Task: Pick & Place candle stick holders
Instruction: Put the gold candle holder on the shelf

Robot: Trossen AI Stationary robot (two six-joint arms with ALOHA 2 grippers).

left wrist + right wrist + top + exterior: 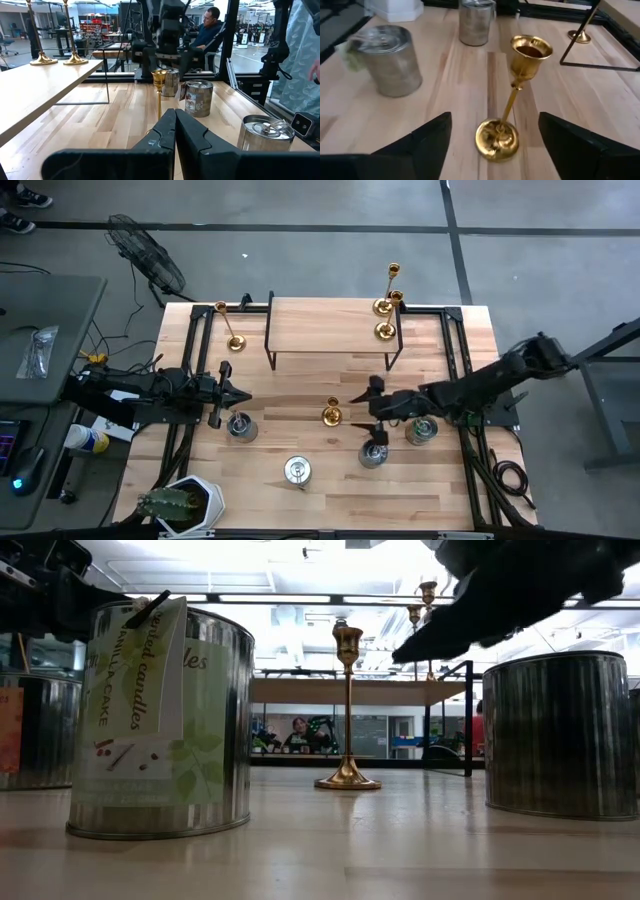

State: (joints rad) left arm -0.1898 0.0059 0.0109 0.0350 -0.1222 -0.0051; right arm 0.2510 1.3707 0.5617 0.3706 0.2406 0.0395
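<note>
Candlestick: gold candlestick (512,100) upright on worktop (300,430), centre of high view.
Right pincer: right pincer (495,135) wide, flanking its base, not touching.
Left pincer: left pincer (175,131) closed, empty, left of frame.

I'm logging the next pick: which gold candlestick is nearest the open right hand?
The lone gold candlestick mid-table, before the right hand; the others stand farther back.

A grey concrete floor (330,205) crossed by dark seams surrounds the wooden table (300,435). A black fan (145,250) lies beside it, near a grey desk (40,330). Ceiling lights (290,598) glow over a workshop where 1 person (210,27) sits.
</note>
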